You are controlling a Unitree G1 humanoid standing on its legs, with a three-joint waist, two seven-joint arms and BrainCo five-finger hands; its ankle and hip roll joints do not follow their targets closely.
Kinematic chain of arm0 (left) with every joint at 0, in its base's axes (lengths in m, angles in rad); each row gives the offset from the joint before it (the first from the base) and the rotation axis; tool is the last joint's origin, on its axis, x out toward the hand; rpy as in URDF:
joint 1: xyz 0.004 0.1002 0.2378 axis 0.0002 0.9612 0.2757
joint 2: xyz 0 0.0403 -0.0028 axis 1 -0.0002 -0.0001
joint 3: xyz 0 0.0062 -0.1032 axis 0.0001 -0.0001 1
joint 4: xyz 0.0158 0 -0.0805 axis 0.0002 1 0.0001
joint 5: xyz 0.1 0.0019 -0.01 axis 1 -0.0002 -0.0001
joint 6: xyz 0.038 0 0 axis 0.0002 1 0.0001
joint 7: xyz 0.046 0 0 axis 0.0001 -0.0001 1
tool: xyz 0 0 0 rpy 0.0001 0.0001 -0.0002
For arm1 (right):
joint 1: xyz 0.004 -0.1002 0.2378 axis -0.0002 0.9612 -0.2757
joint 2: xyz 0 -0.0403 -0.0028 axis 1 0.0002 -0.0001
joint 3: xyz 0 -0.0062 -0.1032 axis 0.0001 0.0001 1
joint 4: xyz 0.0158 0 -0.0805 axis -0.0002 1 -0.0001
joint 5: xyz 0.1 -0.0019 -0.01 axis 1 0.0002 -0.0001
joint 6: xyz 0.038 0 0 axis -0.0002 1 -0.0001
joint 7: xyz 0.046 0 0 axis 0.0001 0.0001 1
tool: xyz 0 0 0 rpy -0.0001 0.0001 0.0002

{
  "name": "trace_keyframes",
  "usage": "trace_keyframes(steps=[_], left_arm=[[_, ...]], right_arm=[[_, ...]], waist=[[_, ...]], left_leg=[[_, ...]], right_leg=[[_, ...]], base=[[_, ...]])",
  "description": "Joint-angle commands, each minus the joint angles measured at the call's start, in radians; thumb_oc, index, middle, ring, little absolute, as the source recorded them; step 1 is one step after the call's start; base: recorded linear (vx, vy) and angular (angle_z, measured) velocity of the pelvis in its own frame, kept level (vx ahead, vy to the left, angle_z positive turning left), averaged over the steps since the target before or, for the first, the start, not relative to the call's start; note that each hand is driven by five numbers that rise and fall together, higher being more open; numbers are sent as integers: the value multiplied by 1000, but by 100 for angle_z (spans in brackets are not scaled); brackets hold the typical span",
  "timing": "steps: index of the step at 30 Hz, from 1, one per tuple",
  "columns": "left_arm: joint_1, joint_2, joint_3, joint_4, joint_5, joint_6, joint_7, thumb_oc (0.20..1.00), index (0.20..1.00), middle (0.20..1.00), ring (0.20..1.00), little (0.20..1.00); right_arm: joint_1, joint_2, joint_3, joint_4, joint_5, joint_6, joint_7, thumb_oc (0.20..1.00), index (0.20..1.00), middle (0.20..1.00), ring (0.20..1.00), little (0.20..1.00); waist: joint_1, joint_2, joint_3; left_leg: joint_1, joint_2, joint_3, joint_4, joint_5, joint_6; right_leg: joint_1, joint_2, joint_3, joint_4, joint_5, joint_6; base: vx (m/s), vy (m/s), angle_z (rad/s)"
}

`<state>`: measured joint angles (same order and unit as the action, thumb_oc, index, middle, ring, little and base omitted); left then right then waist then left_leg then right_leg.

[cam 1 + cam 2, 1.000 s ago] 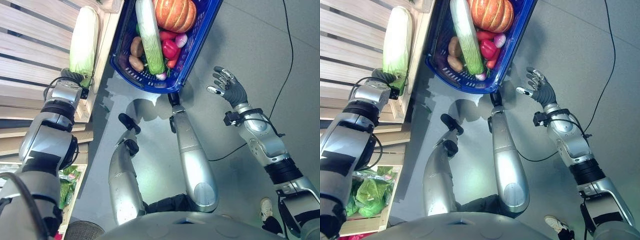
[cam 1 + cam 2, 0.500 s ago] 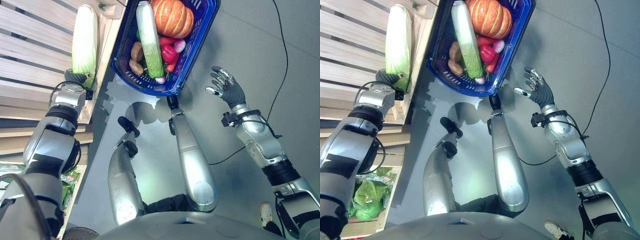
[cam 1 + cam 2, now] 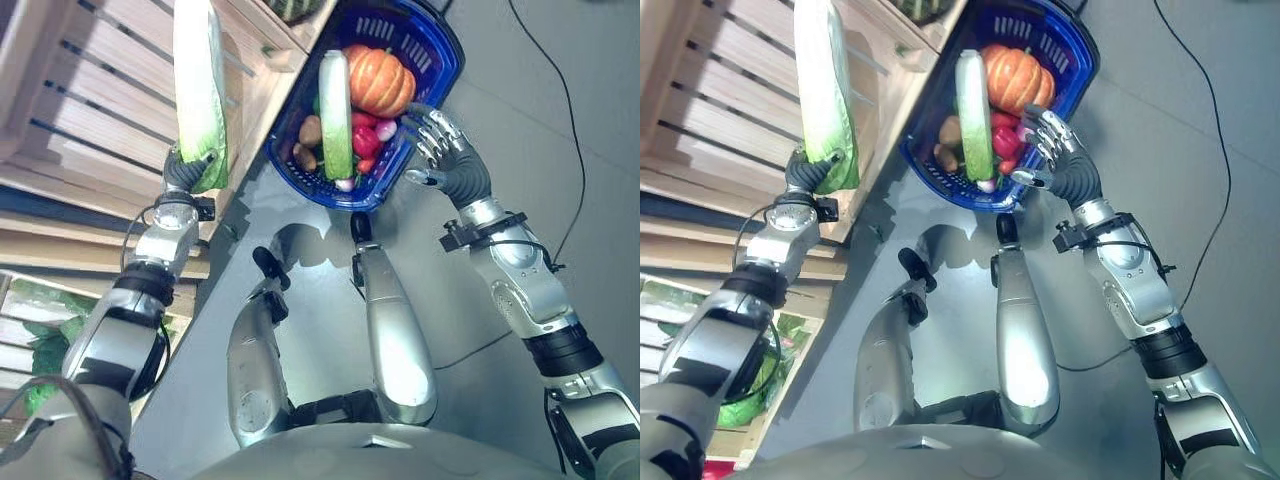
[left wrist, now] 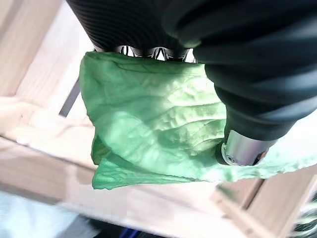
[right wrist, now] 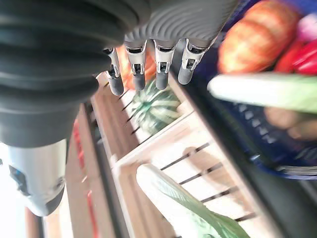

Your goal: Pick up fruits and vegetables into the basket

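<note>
One cabbage lifted, basket waiting

At the left, the left hand point(image 3: 805, 172) is closed round the leafy base of a long napa cabbage point(image 3: 820, 95); its wrist view shows fingers and thumb wrapped into the green leaves. The cabbage stands raised in front of the slatted wooden crates point(image 3: 90, 110), apart from the basket. A striped melon point(image 5: 156, 110) sits in a crate beyond.

Further right, the blue basket point(image 3: 440, 60) rests on the floor beside the crates. It already holds a second long cabbage point(image 3: 335, 110), a pumpkin point(image 3: 381, 80), a red pepper point(image 3: 364, 121) and some potatoes point(image 3: 310, 130).

At the right, the right hand point(image 3: 447, 160) hovers at the basket's near rim with its fingers spread and straight, gripping nothing.

Judged from this, the step in hand is lifting the picked cabbage clear of the crate. The next move calls for bringing the open right hand to the raised cabbage to take it from the left hand.
</note>
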<state>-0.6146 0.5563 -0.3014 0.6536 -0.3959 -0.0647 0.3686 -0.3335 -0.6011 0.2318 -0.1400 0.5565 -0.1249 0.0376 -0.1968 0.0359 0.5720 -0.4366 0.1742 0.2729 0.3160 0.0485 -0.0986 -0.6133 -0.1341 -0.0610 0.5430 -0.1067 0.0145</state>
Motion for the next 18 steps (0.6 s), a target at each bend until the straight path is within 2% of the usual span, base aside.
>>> trace_keyframes(steps=[1, 6, 11, 14, 18], left_arm=[[21, 47, 52, -78, 116, -100, 44, 200, 200, 200, 200, 200], [27, 81, 41, -180, 202, -114, 34, 200, 200, 200, 200, 200], [22, 107, 14, -266, 296, -153, 27, 200, 200, 200, 200, 200], [20, 108, -8, -311, 350, -180, 34, 200, 200, 200, 200, 200], [6, 104, -44, -379, 413, -183, 25, 200, 200, 200, 200, 200]], right_arm=[[-47, 62, -21, -89, 83, -1, 41, 1000, 1000, 1000, 1000, 1000], [-108, 103, -9, -110, 156, 52, 15, 1000, 1000, 1000, 1000, 1000], [-150, 156, -11, -83, 229, 34, -112, 1000, 1000, 1000, 1000, 1000], [-175, 196, -5, -55, 288, 28, -150, 1000, 1000, 1000, 1000, 1000], [-221, 242, 11, -15, 334, 19, -166, 1000, 1000, 1000, 1000, 1000]], waist=[[26, -31, -52], [66, -38, -52], [99, -45, -62], [116, -46, -69], [142, -51, -81]], left_leg=[[-6, -15, -1, 95, -103, 15], [29, -22, -19, 88, -103, 21], [63, -31, -32, 87, -107, 27], [73, -36, -42, 89, -111, 30], [90, -43, -55, 93, -119, 35]], right_leg=[[88, -34, -47, -78, 2, 41], [140, -43, -73, -90, 5, 43], [192, -53, -99, -106, 11, 45], [207, -57, -110, -105, 11, 46], [234, -63, -129, -111, 14, 50]], base=[[-26, -99, 27], [-4, -60, 19], [36, -72, 20], [39, -56, 11], [50, -76, 14]])
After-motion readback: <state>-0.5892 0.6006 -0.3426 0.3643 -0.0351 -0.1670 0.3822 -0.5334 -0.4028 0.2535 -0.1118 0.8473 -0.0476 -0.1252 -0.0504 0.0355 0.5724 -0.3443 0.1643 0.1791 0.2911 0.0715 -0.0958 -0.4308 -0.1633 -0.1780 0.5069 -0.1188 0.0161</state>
